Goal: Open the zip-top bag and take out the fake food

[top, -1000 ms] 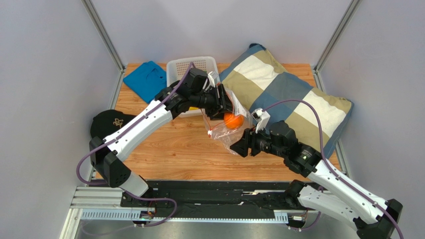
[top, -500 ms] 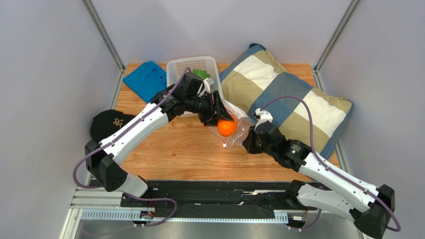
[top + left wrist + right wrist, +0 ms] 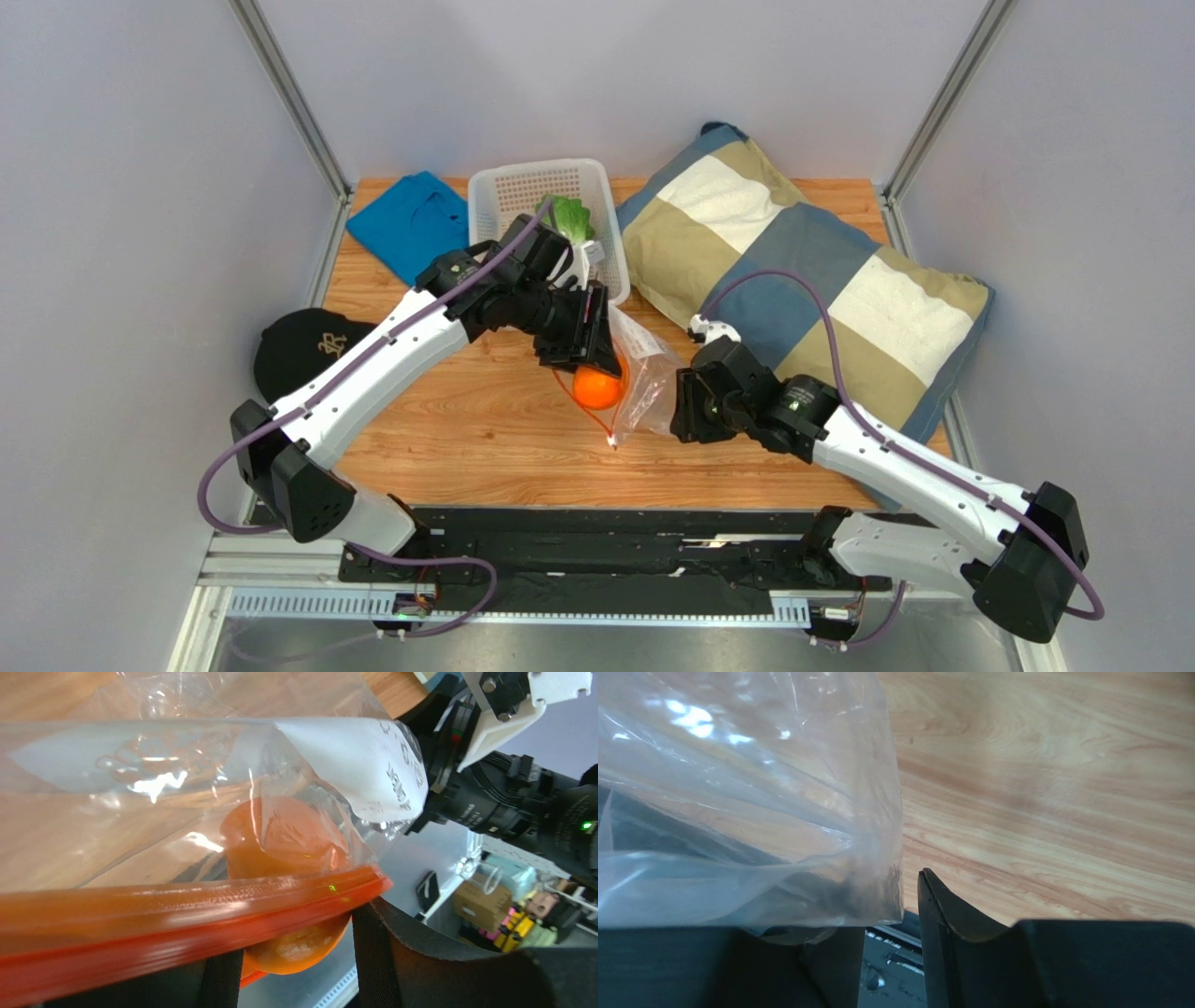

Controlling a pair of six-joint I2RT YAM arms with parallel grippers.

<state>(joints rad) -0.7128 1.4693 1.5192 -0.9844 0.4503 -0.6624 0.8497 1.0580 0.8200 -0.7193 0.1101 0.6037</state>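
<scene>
The clear zip-top bag [image 3: 648, 375] hangs between my two grippers over the middle of the wooden table. Its orange-red zip strip [image 3: 175, 917] lies across the fingers of my left gripper [image 3: 298, 941], with its white label [image 3: 358, 763] beyond. The left gripper [image 3: 584, 347] is shut on the round orange [image 3: 599, 389] at the bag's mouth. The orange's lower half shows bare between the fingers. My right gripper [image 3: 682, 406] is at the bag's other end. In the right wrist view that gripper [image 3: 889, 917] stands open, with a bag corner [image 3: 878, 882] loose between its fingers.
A white perforated basket [image 3: 514, 186] at the back holds a green-white lettuce head [image 3: 571, 217]. A blue cloth [image 3: 413, 224] lies to its left and a black cap [image 3: 300, 350] at the left edge. A large checked pillow [image 3: 814, 280] fills the right side.
My left gripper has carried the orange and the bag's mouth down and to the left, towards the near edge. The right gripper came down with the bag. The lettuce in the basket came into view.
</scene>
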